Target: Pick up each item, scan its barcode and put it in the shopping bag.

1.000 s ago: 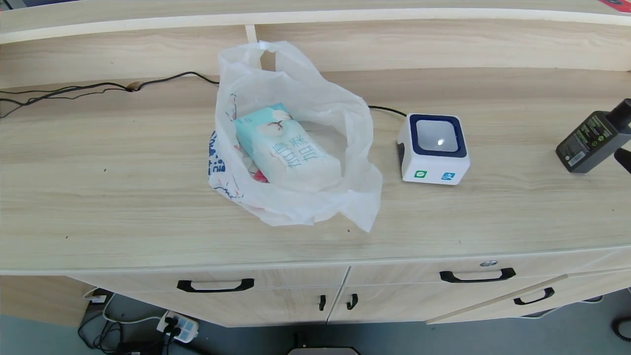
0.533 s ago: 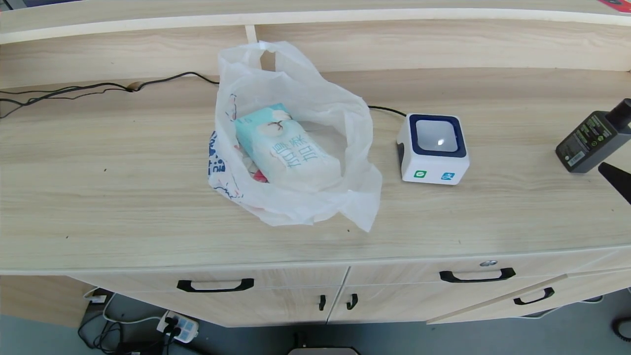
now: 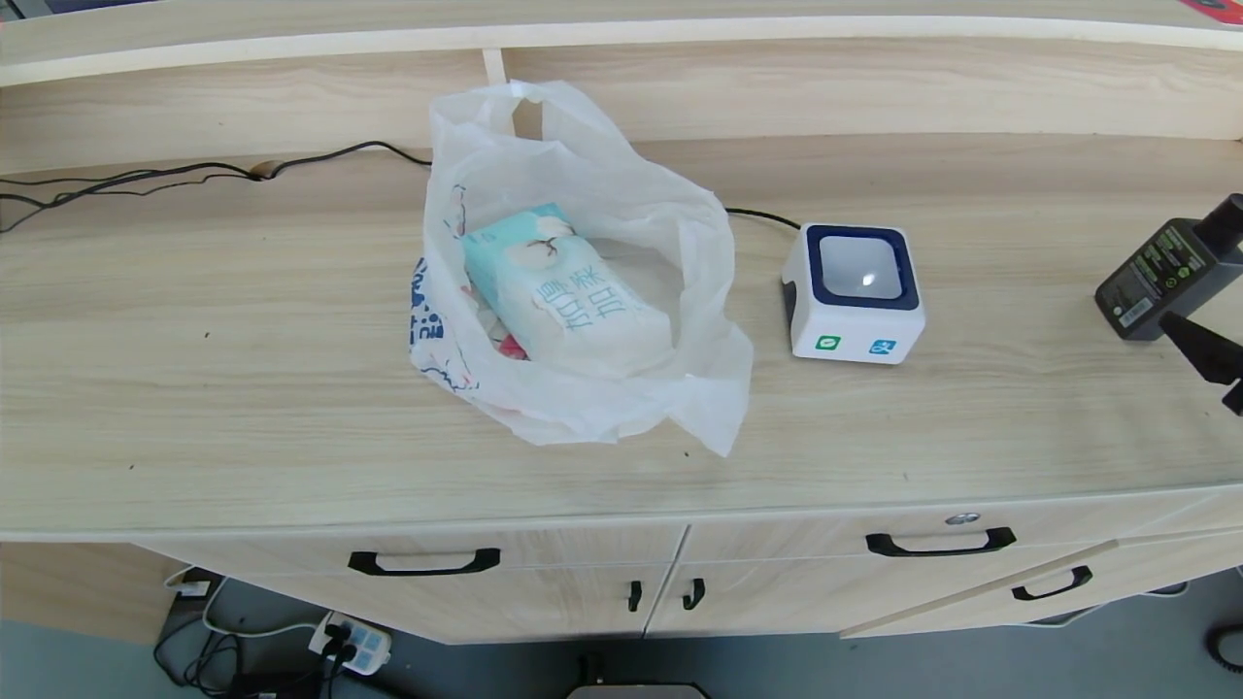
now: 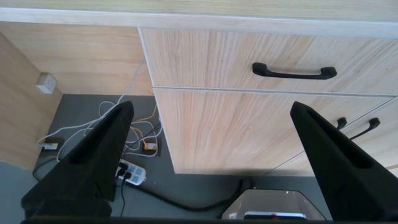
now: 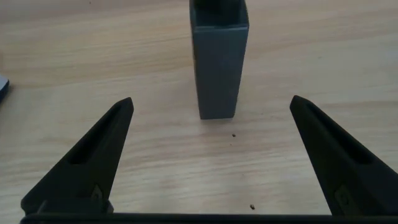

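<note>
A white plastic shopping bag (image 3: 583, 272) lies open on the counter, holding a light-blue tissue pack (image 3: 563, 291). To its right stands the white barcode scanner (image 3: 855, 293) with a dark-blue window frame. A dark grey bottle (image 3: 1160, 274) stands at the counter's far right; it also shows as the bottle (image 5: 219, 59). My right gripper (image 5: 211, 155) is open, its fingers spread wide, just short of the bottle's base and not touching it; one fingertip (image 3: 1204, 351) shows at the right edge. My left gripper (image 4: 214, 162) hangs open in front of the counter, facing the cabinet drawers.
Black cables (image 3: 175, 177) run along the counter's back left, and one cable leads to the scanner. A raised wooden ledge (image 3: 621, 58) backs the counter. Drawers with black handles (image 3: 940, 544) sit under the front edge.
My right gripper's finger has come further into the head view and moved down toward the dark bottle. The bag, scanner and bottle have not moved.
</note>
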Controlling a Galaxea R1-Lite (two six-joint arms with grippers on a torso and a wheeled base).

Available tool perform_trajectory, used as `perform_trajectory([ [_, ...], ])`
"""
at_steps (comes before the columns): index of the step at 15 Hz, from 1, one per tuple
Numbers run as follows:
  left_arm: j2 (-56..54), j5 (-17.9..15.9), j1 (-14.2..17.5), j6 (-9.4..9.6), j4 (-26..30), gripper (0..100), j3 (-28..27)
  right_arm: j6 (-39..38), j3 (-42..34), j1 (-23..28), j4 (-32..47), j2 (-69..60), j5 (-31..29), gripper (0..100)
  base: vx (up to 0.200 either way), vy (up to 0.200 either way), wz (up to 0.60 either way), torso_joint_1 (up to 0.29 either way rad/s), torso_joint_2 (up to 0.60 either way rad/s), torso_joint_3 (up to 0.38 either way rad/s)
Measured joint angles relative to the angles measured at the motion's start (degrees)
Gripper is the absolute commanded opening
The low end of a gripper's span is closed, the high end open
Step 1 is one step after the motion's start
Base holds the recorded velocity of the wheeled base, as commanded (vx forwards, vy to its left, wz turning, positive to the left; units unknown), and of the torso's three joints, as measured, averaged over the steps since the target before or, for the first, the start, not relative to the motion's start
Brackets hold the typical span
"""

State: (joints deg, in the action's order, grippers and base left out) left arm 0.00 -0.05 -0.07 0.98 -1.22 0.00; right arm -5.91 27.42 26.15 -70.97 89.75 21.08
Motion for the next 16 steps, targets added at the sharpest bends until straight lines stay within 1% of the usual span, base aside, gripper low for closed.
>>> perform_trajectory([
  [3, 0.0, 0.0, 0.0, 0.0, 0.0, 100, 0.0, -3.6, 5.7, -0.3, -1.9, 4.0, 0.2, 100, 0.0, 0.0, 0.0, 0.0, 0.0, 0.0],
  [8, 0.0, 0.0, 0.0, -0.02, 0.0, 100, 0.0, -4.2, 12.2, -0.8, -3.7, 9.3, 1.0, 100, 0.0, 0.0, 0.0, 0.0, 0.0, 0.0],
  [11, 0.0, 0.0, 0.0, 0.0, 0.0, 100, 0.0, -4.2, 14.5, -1.2, -8.5, 12.7, 1.2, 100, 0.0, 0.0, 0.0, 0.0, 0.0, 0.0],
  [16, 0.0, 0.0, 0.0, -0.02, 0.0, 100, 0.0, -4.8, 16.4, -1.3, -12.5, 17.8, 1.6, 100, 0.0, 0.0, 0.0, 0.0, 0.0, 0.0],
])
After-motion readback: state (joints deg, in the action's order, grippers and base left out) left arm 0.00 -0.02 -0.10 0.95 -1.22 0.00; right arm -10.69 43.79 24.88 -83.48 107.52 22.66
